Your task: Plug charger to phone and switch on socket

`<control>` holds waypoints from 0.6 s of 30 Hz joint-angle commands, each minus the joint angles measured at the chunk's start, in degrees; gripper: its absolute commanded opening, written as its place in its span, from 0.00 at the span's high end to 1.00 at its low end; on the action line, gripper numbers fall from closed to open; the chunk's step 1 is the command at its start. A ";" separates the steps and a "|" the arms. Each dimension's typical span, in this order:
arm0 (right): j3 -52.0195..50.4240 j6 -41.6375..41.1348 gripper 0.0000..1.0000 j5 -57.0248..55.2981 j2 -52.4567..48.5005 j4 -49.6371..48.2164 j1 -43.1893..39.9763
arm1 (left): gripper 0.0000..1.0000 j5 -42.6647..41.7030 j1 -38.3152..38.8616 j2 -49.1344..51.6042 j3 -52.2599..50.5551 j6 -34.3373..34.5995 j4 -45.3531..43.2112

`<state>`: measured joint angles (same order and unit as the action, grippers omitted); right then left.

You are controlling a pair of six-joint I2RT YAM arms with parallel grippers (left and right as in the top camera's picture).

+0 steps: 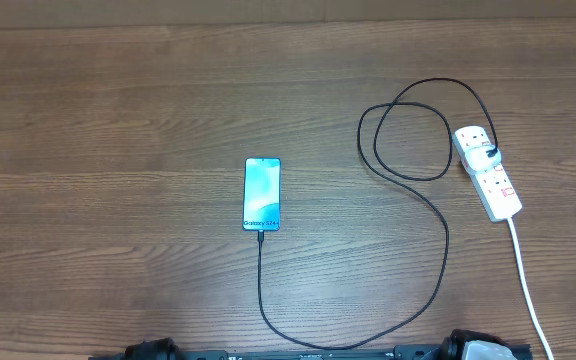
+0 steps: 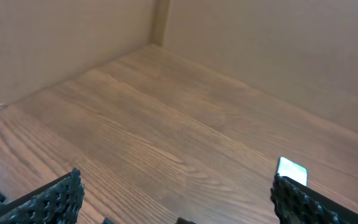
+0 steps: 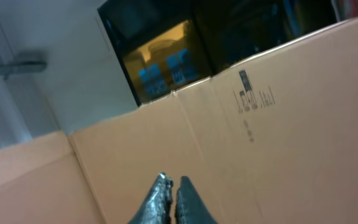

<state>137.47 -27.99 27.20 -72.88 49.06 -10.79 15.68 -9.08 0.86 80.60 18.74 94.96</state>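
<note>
charger (image 1: 448, 243): one black cable, counted. its small tip meets the bottom edge of the phone (image 1: 262, 194), and its white plug sits in the socket (image 1: 488, 172). between the two ends it runs toward the near table edge, then curves up and makes one loop just left of the socket.

phone: one, lying flat and screen up near the middle of the table (image 1: 118, 150). the light blue screen carries "galaxy s24+" near its bottom edge.

socket: one white strip at the right side, with one white cord (image 1: 524, 270) trailing toward the near edge. the red marks on its face are too small to count.

left gripper (image 2: 176, 186): released, jaws spread wide over bare wood, grasping nothing.

right gripper (image 3: 169, 186): clenched, fingertips together with nothing between them, facing a cardboard wall (image 3: 278, 155) whose printed marks are illegible.
</note>
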 commanded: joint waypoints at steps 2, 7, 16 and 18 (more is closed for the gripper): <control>-1.27 7.50 0.90 -1.64 -1.25 3.76 0.28 | 0.00 -0.24 -0.55 -0.61 -0.13 0.13 1.27; -6.67 7.54 0.90 -8.61 3.69 6.64 0.28 | 0.00 -0.09 -0.55 -0.61 -0.22 0.76 -1.40; -31.43 10.10 0.88 -10.08 20.37 0.22 0.28 | 0.01 1.70 -0.55 -0.61 -11.45 0.55 -23.80; -36.26 10.08 0.87 -10.03 23.58 -1.77 0.26 | 0.00 1.09 -0.55 -0.61 -16.65 0.55 -29.53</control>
<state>106.50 -18.98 18.20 -52.73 48.93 -10.79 16.56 -9.52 0.86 69.60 19.18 69.32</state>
